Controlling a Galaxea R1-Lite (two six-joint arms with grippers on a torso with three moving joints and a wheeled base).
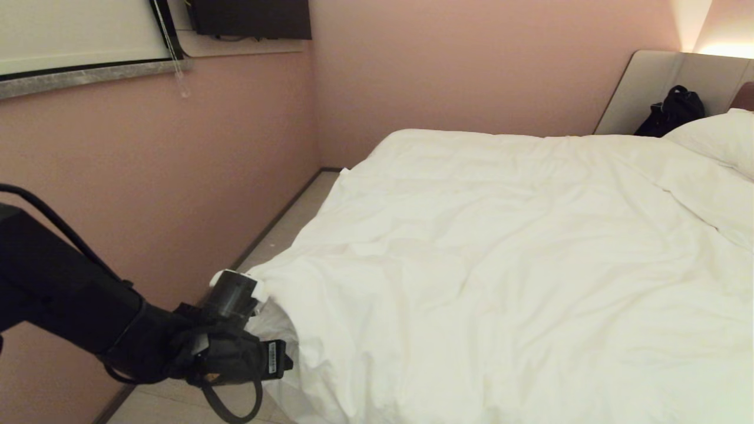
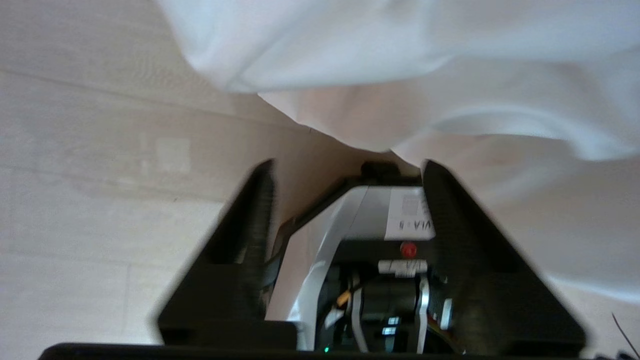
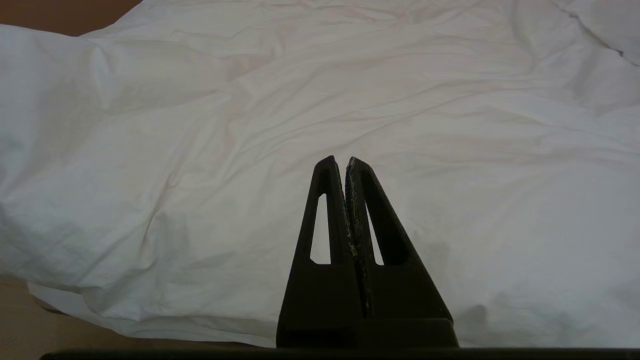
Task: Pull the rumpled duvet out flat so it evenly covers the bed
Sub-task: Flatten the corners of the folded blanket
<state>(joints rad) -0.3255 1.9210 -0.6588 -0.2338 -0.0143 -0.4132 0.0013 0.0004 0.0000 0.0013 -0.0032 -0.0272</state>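
Black and bulky, the robot's left arm fills the near left corner of the head view, its left gripper (image 2: 347,170) low beside the bed's (image 1: 353,176) near left corner, over pale floor (image 2: 100,150). Its wrist view shows the jaws apart with nothing between them; the hanging fold of the duvet (image 1: 500,253) lies just beyond the fingertips (image 2: 262,172), close but apparently not touching. Part of the robot's own white and black body shows between the fingers.

That fold is the relation that matters: the duvet's drooping corner sits directly ahead of the open claw, while the quilt's long axis runs from left to right toward the headboard (image 1: 665,76). Only the left arm is near this corner. The right gripper (image 3: 345,162) hangs parked above the duvet's near edge, its jaws pressed together and holding nothing.

Farther off, the duvet spreads wrinkled across nearly the whole mattress, reaching the far left edge by the pink wall (image 1: 471,65). At the far right corner a white pillow (image 1: 718,138) rests against the headboard, with a black bag (image 1: 674,109) just beside it. Judged from this, the cover is largely spread and the near left corner needs its tug.
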